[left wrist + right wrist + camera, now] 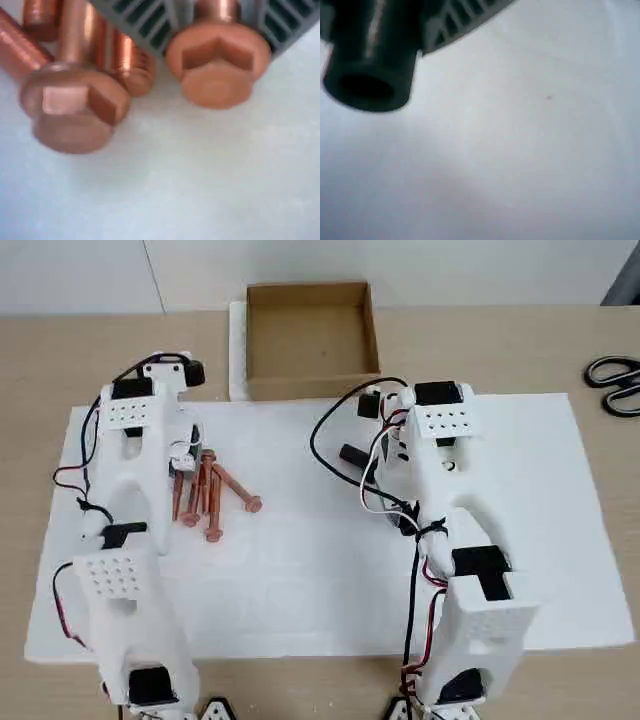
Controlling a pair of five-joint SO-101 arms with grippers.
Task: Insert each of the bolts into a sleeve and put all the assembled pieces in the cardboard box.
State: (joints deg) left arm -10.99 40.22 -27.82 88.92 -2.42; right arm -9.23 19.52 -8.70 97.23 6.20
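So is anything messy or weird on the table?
Nothing looks broken or spilled. The copper bolts lie in a jumbled heap, some crossing, on the white foam sheet beside the left arm. A pair of scissors sits off the sheet on the wooden table, apart from the task's things.

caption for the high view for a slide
Left gripper at the copper bolts on a white sheet, right gripper holding a black sleeve, cardboard box beyond.

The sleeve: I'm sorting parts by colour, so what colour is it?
The sleeve is black, shown best in the right wrist view.
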